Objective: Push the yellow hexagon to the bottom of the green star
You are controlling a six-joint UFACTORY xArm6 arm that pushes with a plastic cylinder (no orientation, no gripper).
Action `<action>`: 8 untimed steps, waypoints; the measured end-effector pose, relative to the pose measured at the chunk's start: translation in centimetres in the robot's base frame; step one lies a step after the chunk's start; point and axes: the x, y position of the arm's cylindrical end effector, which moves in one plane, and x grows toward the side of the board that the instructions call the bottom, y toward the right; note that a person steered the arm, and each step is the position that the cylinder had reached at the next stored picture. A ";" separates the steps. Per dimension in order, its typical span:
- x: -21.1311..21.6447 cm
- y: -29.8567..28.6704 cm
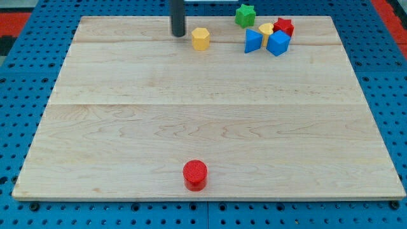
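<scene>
**Q:** Camera view. What is shown, and where does the task's block lie?

**A:** The yellow hexagon (200, 39) stands near the desk's top edge, a little left of centre. My tip (178, 34) rests just beside it on the left, a narrow gap between them. The green star (245, 14) sits at the top edge, further right and well apart from the hexagon.

**Q:** Why is the tip placed there?

**A:** Judged from the layout, a tip on the hexagon's left is set to drive it rightwards, toward the spot just below the star. That spot is bordered on the right by a tight cluster: a blue block (253, 41), a second blue block (278, 43), a yellow block (266, 29) and a red block (284, 26) (their exact shapes are hard to read where they overlap). A long push risks nudging the nearer blue one.

**Q:** And the end effector's state?

**A:** It is a plain rod with nothing to open or clench, so it grasps nothing; it only pushes.

**Q:** The surface and the room?

**A:** The desk (203, 127) is pale planked wood, resting on a blue perforated base (19, 127). A red cylinder (195, 173) stands alone near the bottom edge, far from the work.
</scene>
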 end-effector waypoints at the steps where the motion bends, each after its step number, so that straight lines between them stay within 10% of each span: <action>1: 2.9 -1.8; 2: 2.5 5.9; 8: -4.4 9.8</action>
